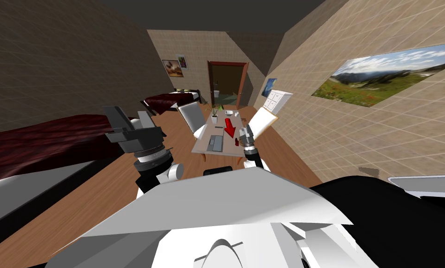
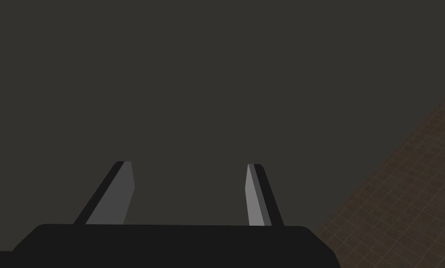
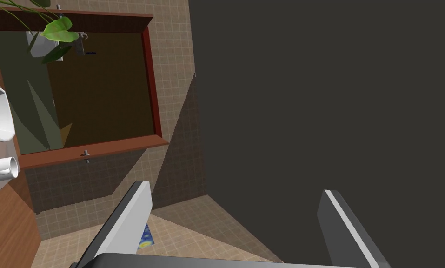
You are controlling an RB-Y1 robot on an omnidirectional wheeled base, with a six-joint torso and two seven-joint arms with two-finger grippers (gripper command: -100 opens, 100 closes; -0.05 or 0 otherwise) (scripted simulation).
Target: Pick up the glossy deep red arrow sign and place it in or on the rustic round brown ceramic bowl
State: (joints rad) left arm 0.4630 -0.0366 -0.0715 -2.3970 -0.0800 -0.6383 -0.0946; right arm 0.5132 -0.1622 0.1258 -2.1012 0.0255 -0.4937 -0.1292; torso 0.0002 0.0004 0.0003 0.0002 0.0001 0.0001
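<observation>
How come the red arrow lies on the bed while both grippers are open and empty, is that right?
Not the bed: the head view shows the arrow lying on the table. The left gripper and right gripper are indeed open and empty.

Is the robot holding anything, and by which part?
Nothing. The left gripper and right gripper are both open and empty; the red arrow sign lies on the table.

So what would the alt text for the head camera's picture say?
A red arrow sign lies on a light brown table ahead, between two white chairs. The right gripper hovers by the table's right edge, and the left gripper is raised, away to the left.
</observation>
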